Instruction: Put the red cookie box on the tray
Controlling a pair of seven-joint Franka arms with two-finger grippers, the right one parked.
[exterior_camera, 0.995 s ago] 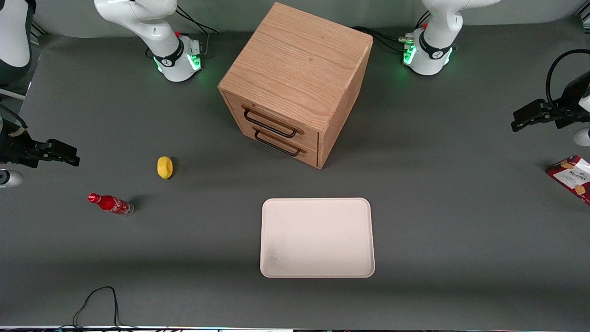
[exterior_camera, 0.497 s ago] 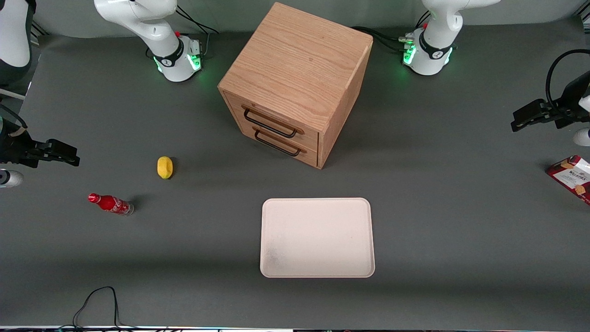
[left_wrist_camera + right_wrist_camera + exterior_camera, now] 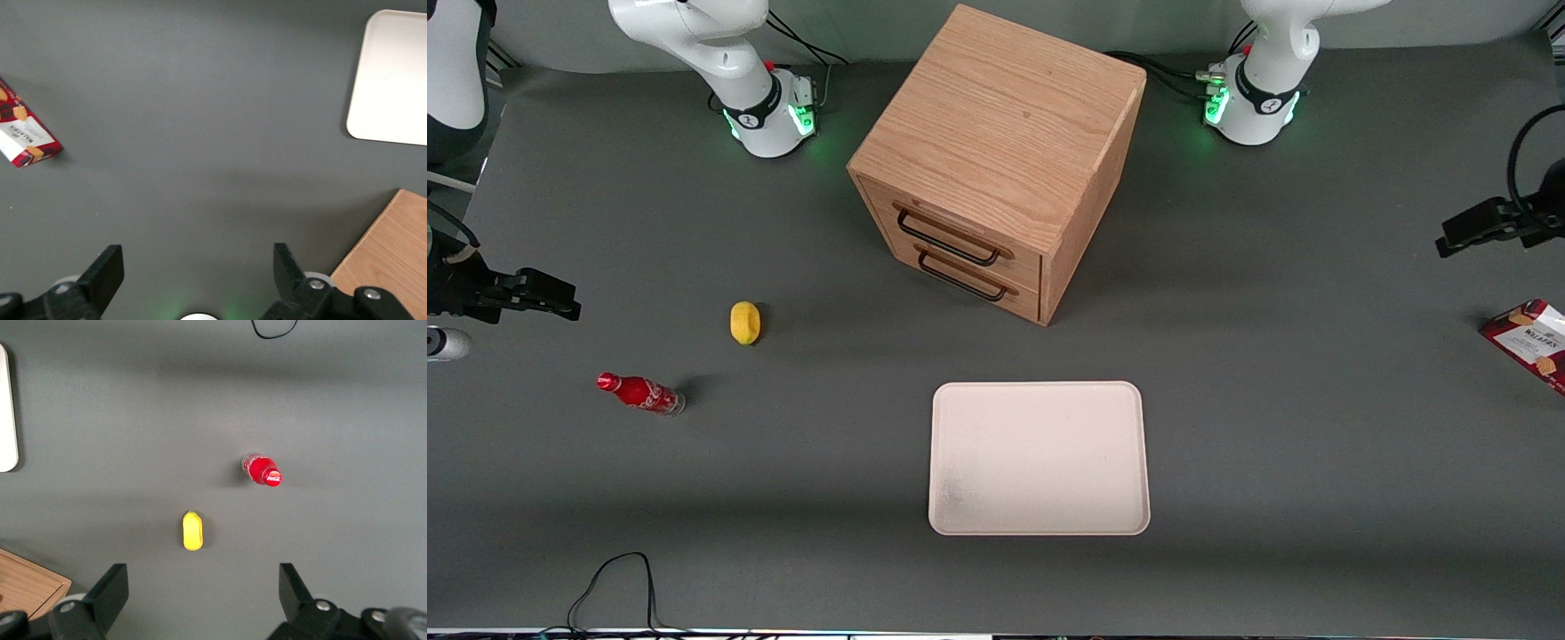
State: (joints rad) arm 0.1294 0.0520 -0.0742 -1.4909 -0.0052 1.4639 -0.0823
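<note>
The open, empty end effector (image 3: 193,273) hovers above the table, approaching; next, descend on the red cookie box (image 3: 1528,342), then carry it to the tray (image 3: 1039,458) at its 8 o'clock.

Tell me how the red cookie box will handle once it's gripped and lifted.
The red cookie box is a flat carton lying on the table, so it probably stays stiff and won't roll. It looks light; hard squeezing might dent it. The open gripper hangs above bare table, away from it.

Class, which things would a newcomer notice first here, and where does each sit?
A wooden drawer cabinet dominates mid-table, with the cream tray nearer the camera. At the working arm's end lies the red cookie box, the open end effector poised above bare table nearby.
</note>
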